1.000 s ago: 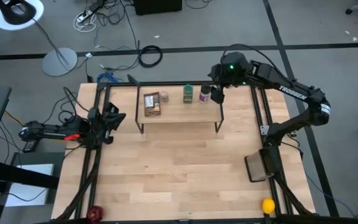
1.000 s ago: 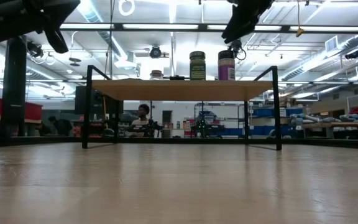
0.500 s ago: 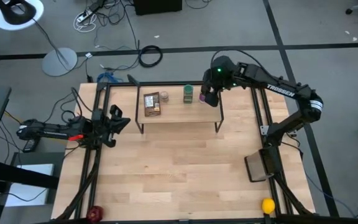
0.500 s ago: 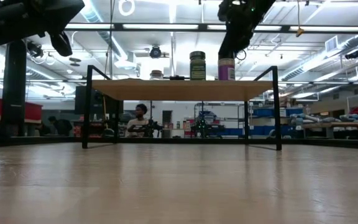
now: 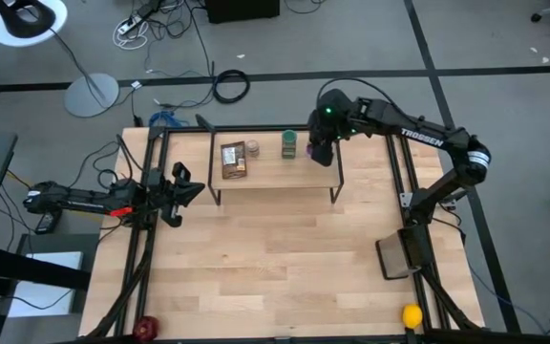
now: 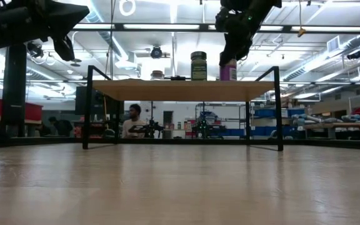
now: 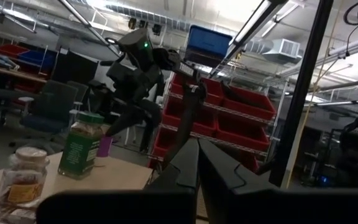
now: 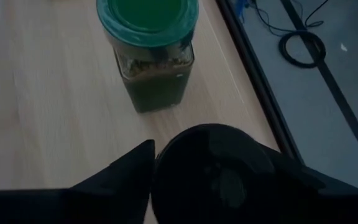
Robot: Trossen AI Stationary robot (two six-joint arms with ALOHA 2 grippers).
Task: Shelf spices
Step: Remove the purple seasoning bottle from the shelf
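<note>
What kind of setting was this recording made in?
Most likely a robotics lab or workshop. The low view shows an open hall with ceiling strip lights and a person seated at a bench; the left wrist view shows red storage bins on racks; the high view shows cables on the floor.

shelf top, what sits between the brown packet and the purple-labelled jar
The green-lidded jar stands between the packet and the purple-labelled jar, seen in the high view.

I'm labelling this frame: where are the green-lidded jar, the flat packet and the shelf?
green-lidded jar (image 8: 146, 17): right wrist view, on its green lid.
flat packet (image 5: 233, 159): high view, on its top face.
shelf (image 6: 167, 91): low view, on the front edge of its wooden board.
</note>
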